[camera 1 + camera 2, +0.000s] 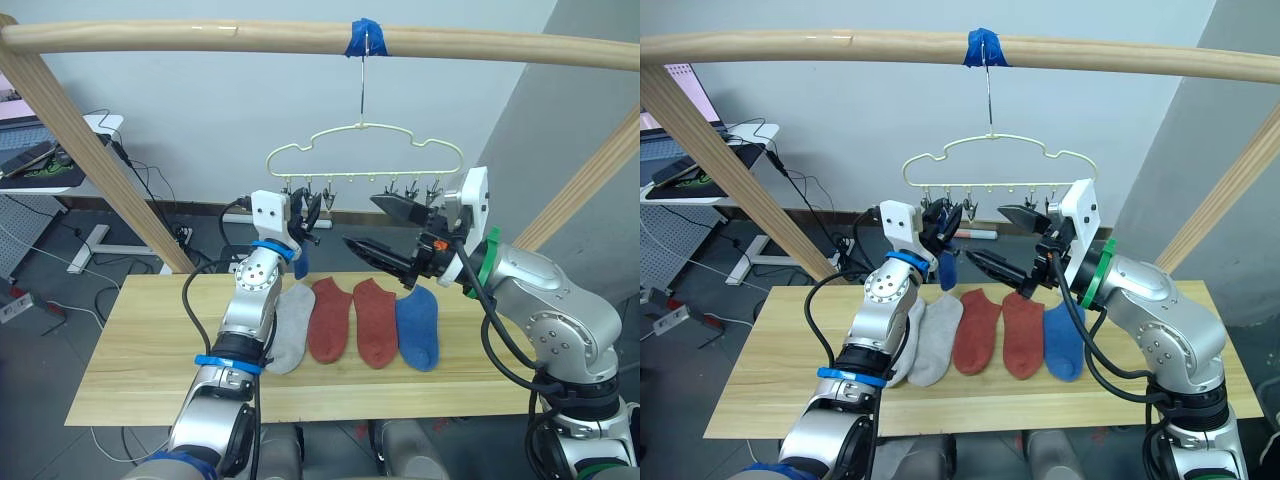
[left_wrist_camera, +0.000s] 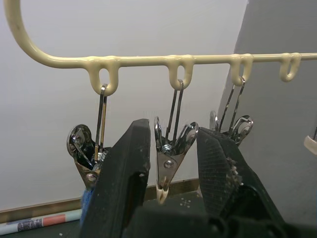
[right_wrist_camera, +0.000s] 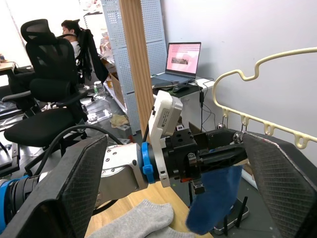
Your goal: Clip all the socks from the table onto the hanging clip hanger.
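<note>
**Blue sock hanging at the clips, five socks on the worktop**

The left claw is spread around a small metal clip under the pale yellow-green wire clip hanger, a blue sock dangling just below it. The right claw hovers open beside the hanger's clips. Below the hanger, two grey socks, two rust red socks and another blue one lie on the pale wooden worktop.

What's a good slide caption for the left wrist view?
Left end effector fingers straddling a metal clip hanging from the pale yellow clip hanger.
</note>
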Controlling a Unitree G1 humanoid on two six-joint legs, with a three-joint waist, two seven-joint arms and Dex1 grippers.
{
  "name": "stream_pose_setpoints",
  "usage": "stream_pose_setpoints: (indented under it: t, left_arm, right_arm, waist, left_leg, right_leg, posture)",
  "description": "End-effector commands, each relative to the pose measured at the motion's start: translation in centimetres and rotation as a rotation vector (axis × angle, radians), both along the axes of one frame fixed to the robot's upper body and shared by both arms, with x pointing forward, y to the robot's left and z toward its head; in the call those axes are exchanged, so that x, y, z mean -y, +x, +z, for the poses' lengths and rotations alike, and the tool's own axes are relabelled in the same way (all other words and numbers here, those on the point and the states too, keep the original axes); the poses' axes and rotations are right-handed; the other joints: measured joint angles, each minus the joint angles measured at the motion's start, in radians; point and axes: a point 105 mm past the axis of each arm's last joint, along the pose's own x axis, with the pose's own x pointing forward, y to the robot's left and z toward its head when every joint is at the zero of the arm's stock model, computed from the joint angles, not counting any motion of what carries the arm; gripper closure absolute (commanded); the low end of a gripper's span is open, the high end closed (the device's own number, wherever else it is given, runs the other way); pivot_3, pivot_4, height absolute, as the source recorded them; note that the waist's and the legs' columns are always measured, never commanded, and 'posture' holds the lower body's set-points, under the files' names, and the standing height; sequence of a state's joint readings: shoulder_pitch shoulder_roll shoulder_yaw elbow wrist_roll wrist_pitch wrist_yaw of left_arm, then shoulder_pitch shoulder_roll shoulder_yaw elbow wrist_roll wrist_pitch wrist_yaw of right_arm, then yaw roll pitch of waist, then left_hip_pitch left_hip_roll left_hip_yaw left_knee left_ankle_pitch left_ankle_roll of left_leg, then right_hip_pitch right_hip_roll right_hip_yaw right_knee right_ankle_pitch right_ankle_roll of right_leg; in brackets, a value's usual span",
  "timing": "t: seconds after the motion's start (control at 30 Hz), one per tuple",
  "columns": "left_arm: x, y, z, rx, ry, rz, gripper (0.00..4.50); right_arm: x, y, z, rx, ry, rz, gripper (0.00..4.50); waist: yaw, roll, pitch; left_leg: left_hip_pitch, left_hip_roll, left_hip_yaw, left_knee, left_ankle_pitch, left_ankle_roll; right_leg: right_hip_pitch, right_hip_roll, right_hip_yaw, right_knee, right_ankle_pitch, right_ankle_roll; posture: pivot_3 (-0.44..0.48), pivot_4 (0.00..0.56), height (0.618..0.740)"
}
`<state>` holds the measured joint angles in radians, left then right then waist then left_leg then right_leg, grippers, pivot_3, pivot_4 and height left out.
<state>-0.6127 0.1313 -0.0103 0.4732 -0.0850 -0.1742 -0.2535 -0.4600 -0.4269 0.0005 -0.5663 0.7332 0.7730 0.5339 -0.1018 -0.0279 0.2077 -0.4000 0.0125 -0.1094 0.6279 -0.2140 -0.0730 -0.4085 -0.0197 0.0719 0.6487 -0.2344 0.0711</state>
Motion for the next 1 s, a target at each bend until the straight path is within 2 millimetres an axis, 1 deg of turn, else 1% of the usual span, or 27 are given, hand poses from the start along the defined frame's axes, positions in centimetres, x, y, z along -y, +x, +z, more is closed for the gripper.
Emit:
stream_pose_setpoints:
  t: [0.03, 0.07, 0.13, 0.2, 0.23, 0.37, 0.43, 0.47, 0.5, 0.57, 0.6, 0.63, 0.7, 0.73, 0.83, 0.9, 1.0]
  left_arm:
    - [0.3, 0.0, 1.9, 0.072, -0.006, -0.009, 3.20]
    - [0.3, 0.0, 1.9, 0.074, -0.007, -0.011, 3.39]
    - [0.3, 0.0, 2.0, 0.076, -0.008, -0.013, 3.99]
    - [0.3, -0.1, 1.9, 0.075, -0.009, -0.014, 4.34]
    - [0.3, -0.1, 1.9, 0.075, -0.009, -0.015, 4.41]
    - [0.0, -0.3, 1.9, 0.076, -0.006, -0.013, 4.42]
    - [-0.3, -0.3, 2.1, 0.074, -0.005, -0.010, 4.42]
    - [-0.3, -0.3, 2.0, 0.061, -0.009, -0.017, 4.42]
    - [-0.5, -0.2, 1.9, 0.022, -0.023, -0.024, 4.42]
    - [-0.7, -0.1, 1.7, -0.038, -0.037, -0.038, 4.42]
    - [-0.9, -0.2, 1.8, -0.076, -0.060, -0.049, 4.42]
    - [-1.0, -0.2, 1.8, -0.099, -0.075, -0.058, 4.42]
    - [-1.1, -0.4, 1.9, -0.128, -0.091, -0.068, 4.42]
    - [-1.2, -0.5, 1.9, -0.162, -0.107, -0.082, 4.42]
    - [-1.3, -1.8, 0.8, -0.371, -0.163, -0.196, 4.42]
    - [-1.5, -2.8, 0.7, -0.451, -0.155, -0.253, 4.42]
    - [-2.3, -3.6, 1.4, -0.499, -0.166, -0.271, 4.42]
  right_arm:
    - [0.1, -0.8, 1.5, 0.068, 0.020, 0.012, 0.00]
    - [0.1, -0.8, 1.5, 0.067, 0.019, 0.012, 0.00]
    - [0.1, -0.8, 1.5, 0.066, 0.019, 0.011, 0.00]
    - [0.1, -0.7, 1.4, 0.063, 0.017, 0.009, 0.00]
    - [0.1, -0.7, 1.3, 0.061, 0.016, 0.007, 0.00]
    - [0.4, -0.4, 0.5, 0.046, -0.004, -0.015, 0.00]
    - [0.8, 0.2, -0.7, 0.028, -0.061, -0.055, 0.00]
    - [1.2, 0.7, -1.7, 0.014, -0.110, -0.089, 0.00]
    - [2.3, 1.7, -3.8, -0.021, -0.204, -0.164, 0.00]
    - [4.3, 3.0, -6.6, -0.074, -0.332, -0.286, 0.00]
    - [5.2, 3.4, -7.8, -0.092, -0.380, -0.320, 0.00]
    - [5.7, 3.6, -8.5, -0.099, -0.404, -0.334, 0.00]
    - [6.0, 3.7, -9.1, -0.098, -0.424, -0.336, 0.00]
    - [6.2, 3.7, -9.8, -0.100, -0.461, -0.330, 0.00]
    - [7.5, 4.8, -14.8, -0.154, -0.626, -0.339, 0.00]
    - [7.7, 5.3, -17.0, -0.200, -0.669, -0.324, 0.00]
    - [7.5, 5.9, -18.8, -0.233, -0.709, -0.288, 0.00]
  waist:
    - [-0.002, 0.000, 0.000]
    - [-0.003, 0.000, 0.000]
    - [-0.006, 0.000, 0.000]
    - [-0.008, 0.000, 0.000]
    - [-0.009, 0.000, 0.000]
    - [-0.010, 0.000, 0.000]
    - [-0.010, 0.000, 0.000]
    - [-0.010, 0.000, 0.000]
    - [-0.010, 0.000, 0.000]
    - [-0.009, 0.000, 0.000]
    - [-0.010, 0.000, 0.000]
    - [-0.010, 0.000, 0.000]
    - [-0.011, 0.000, 0.000]
    - [-0.014, 0.000, 0.000]
    - [-0.025, 0.000, 0.000]
    - [-0.036, 0.000, 0.000]
    - [-0.042, 0.001, 0.001]
  left_leg:
    - [0.000, 0.000, 0.000, 0.000, 0.000, 0.000]
    - [0.000, 0.000, 0.000, 0.000, 0.000, 0.000]
    - [0.000, 0.000, 0.000, 0.000, 0.000, 0.000]
    - [0.000, 0.000, 0.000, 0.000, 0.000, 0.000]
    - [0.000, 0.000, 0.000, 0.000, 0.000, 0.000]
    - [0.000, 0.000, 0.000, 0.000, 0.000, 0.000]
    - [0.000, 0.000, 0.000, 0.000, 0.000, 0.000]
    - [0.000, 0.000, 0.000, 0.000, 0.000, 0.000]
    - [0.000, 0.000, 0.000, 0.000, 0.000, 0.000]
    - [0.000, 0.000, 0.000, 0.000, 0.000, 0.000]
    - [0.000, 0.000, 0.000, 0.000, 0.000, 0.000]
    - [0.000, 0.000, 0.000, 0.000, 0.000, 0.000]
    - [0.000, 0.000, 0.000, 0.000, 0.000, 0.000]
    - [0.000, 0.000, 0.000, 0.000, 0.000, 0.000]
    - [0.001, 0.000, 0.001, 0.000, 0.000, 0.000]
    - [0.002, 0.000, 0.000, 0.000, 0.000, 0.000]
    - [0.003, 0.000, 0.000, 0.000, 0.000, 0.000]
  right_leg:
    - [0.000, 0.000, 0.000, 0.000, 0.000, 0.000]
    - [0.000, 0.000, 0.000, 0.000, 0.000, 0.000]
    - [0.000, 0.000, 0.000, 0.000, 0.000, 0.000]
    - [0.000, 0.000, 0.000, 0.000, 0.000, 0.000]
    - [0.000, 0.000, 0.000, 0.000, 0.000, 0.000]
    - [0.000, 0.000, 0.000, 0.000, 0.000, 0.000]
    - [0.000, 0.000, 0.000, 0.000, 0.000, 0.000]
    - [0.000, 0.000, 0.000, 0.000, 0.000, 0.000]
    - [0.000, 0.000, 0.000, 0.000, 0.000, 0.000]
    - [0.000, 0.000, 0.000, -0.001, 0.000, 0.000]
    - [0.000, 0.000, 0.000, -0.001, 0.000, 0.000]
    - [0.000, 0.000, 0.001, -0.001, 0.000, 0.000]
    - [0.000, 0.000, 0.001, 0.000, 0.000, 0.000]
    - [0.000, 0.000, 0.001, 0.000, 0.000, 0.000]
    - [0.000, 0.001, 0.001, 0.000, 0.000, 0.000]
    - [0.001, 0.001, 0.001, 0.000, 0.000, 0.000]
    - [0.001, 0.001, 0.001, 0.001, 0.000, 0.000]
  posture:
    - [-0.173, 0.158, 0.740]
    - [-0.173, 0.158, 0.740]
    - [-0.172, 0.159, 0.740]
    - [-0.172, 0.161, 0.740]
    - [-0.172, 0.161, 0.740]
    - [-0.165, 0.166, 0.740]
    - [-0.164, 0.167, 0.740]
    - [-0.163, 0.168, 0.740]
    - [-0.161, 0.169, 0.740]
    - [-0.159, 0.171, 0.740]
    - [-0.158, 0.172, 0.740]
    - [-0.158, 0.172, 0.740]
    - [-0.160, 0.173, 0.740]
    - [-0.160, 0.173, 0.740]
    - [-0.158, 0.176, 0.740]
    - [-0.155, 0.177, 0.740]
    - [-0.146, 0.177, 0.740]
